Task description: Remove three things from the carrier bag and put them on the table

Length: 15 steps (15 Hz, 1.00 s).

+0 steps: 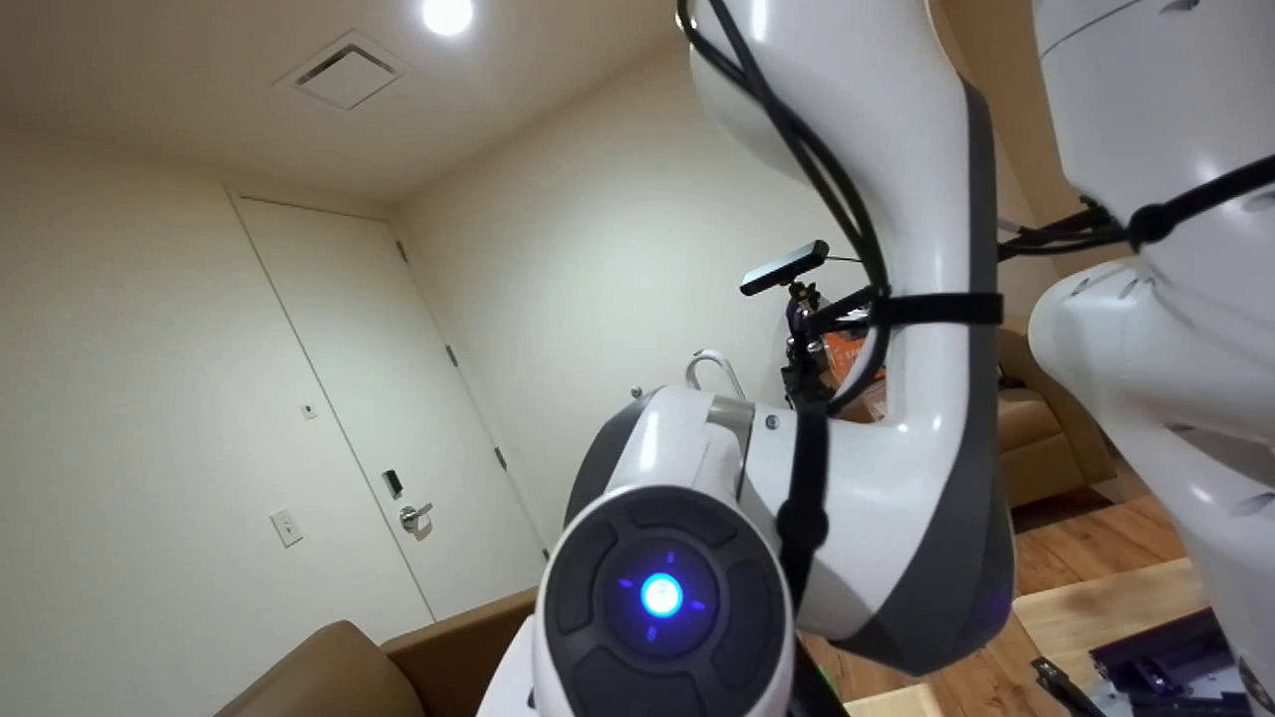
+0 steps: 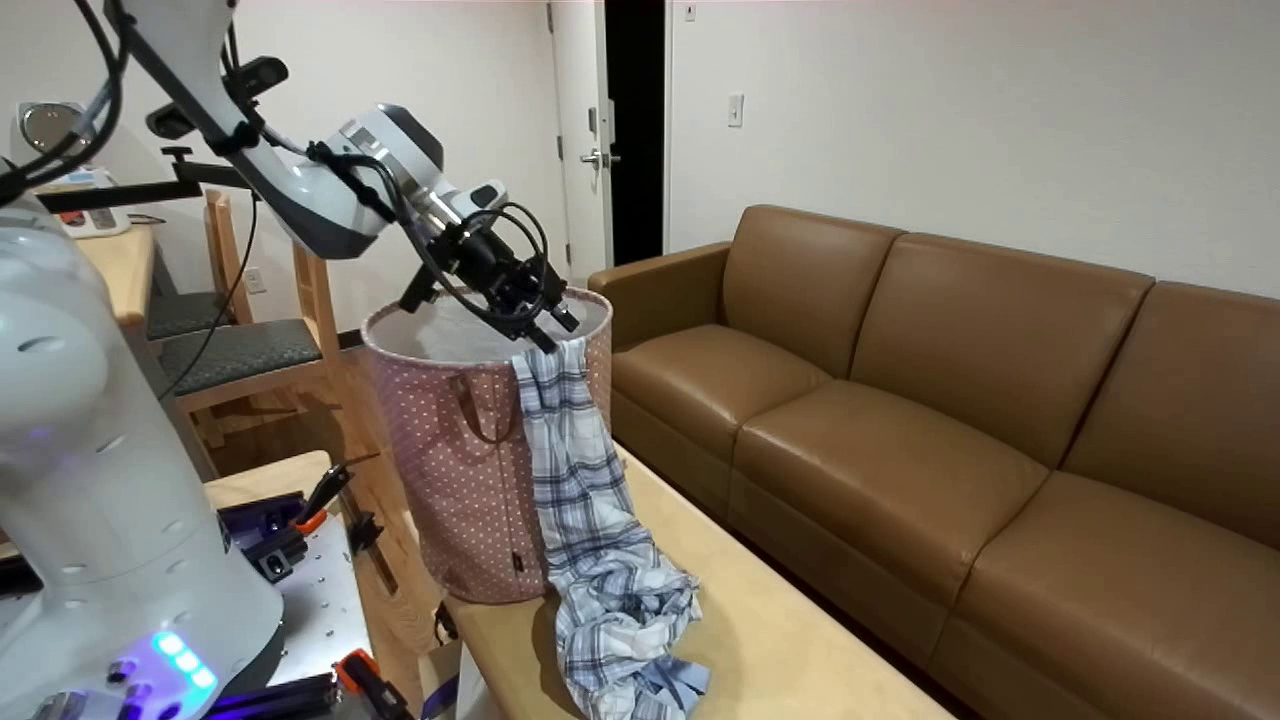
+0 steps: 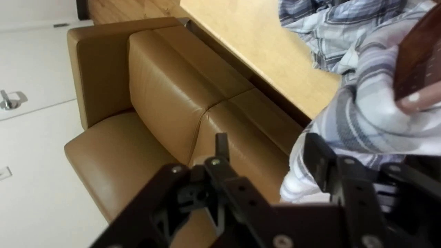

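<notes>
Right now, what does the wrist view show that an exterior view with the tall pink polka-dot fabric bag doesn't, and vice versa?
Only in the wrist view: the jaws of the black end effector face-on and apart, and the corner of the pale wooden table facing the brown leather sofa.

Only in an exterior view: the white robot arm, wooden chairs with dark seats and a dark doorway.

Both: the end effector, sofa, table, bag (cropped in the wrist view) and blue-and-white plaid cloth draped from it.
</notes>
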### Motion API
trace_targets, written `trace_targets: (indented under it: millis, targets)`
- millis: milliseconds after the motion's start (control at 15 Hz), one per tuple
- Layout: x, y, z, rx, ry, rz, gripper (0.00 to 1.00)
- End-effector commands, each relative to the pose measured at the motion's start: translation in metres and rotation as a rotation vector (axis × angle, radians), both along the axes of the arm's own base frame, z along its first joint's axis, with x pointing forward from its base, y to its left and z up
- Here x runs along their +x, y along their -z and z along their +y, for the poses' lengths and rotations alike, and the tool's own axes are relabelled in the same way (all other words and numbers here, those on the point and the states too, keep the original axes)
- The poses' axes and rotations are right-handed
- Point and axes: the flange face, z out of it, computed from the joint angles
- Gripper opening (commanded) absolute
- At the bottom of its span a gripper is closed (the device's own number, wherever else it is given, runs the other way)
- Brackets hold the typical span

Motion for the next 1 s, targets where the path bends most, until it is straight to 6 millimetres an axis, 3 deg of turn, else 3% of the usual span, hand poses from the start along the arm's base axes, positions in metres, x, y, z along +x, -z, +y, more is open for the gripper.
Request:
trace_targets:
  millis: [0,133,333,600,933]
  targets:
    - [-0.013,-0.002,0.015,-0.063,-0.123,-0.078,0.90]
    - [-0.020,-0.006,0.033,-0.060,-0.175,-0.139,1.00]
    - [-0.029,-0.002,0.056,-0.079,-0.241,-0.146,1.00]
    - [-0.030,0.031,0.053,-0.188,-0.255,-0.032,1.00]
    - [-0.029,0.094,0.053,-0.314,-0.330,0.191,1.00]
